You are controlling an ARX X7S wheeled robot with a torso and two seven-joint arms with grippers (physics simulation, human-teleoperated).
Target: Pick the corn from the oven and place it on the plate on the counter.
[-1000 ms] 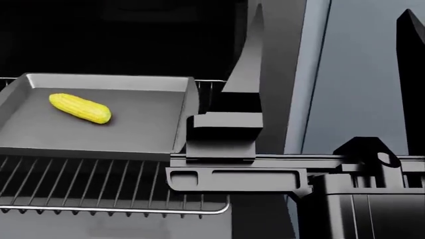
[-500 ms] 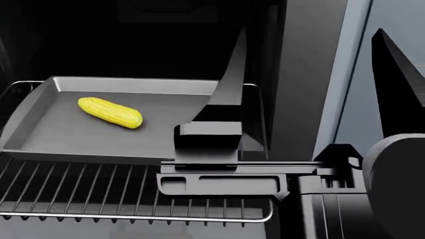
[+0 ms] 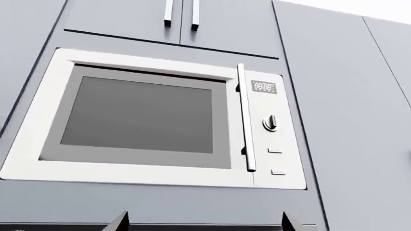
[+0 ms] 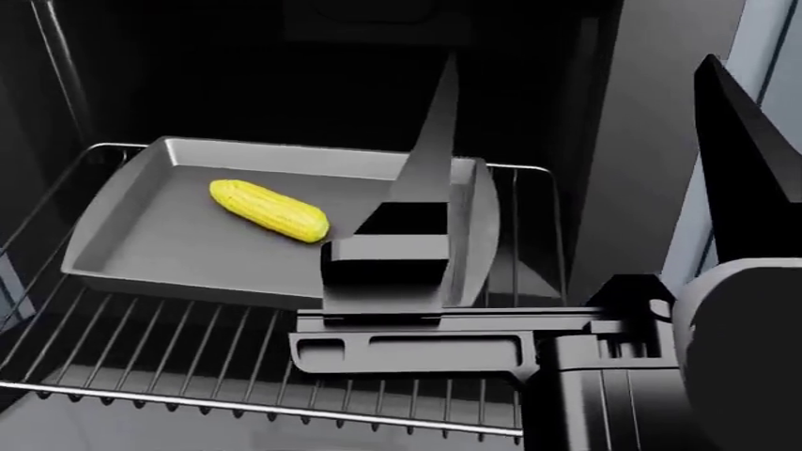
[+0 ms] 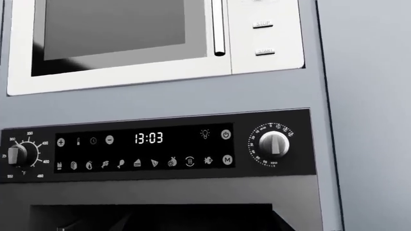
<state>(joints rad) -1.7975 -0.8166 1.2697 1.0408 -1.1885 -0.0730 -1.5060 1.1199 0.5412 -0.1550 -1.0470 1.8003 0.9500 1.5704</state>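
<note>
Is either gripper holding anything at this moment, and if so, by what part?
Nothing is held as far as the views show. The corn lies free on the tray in the oven, untouched. Neither gripper's fingers can be made out clearly.

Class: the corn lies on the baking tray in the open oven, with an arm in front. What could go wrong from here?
1. The corn lies loose and slantwise on the baking tray; a glancing touch may roll it away.
2. The dark arm already overlaps the tray's near edge in the head view, so reaching in could knock the tray on its wire rack.
</note>
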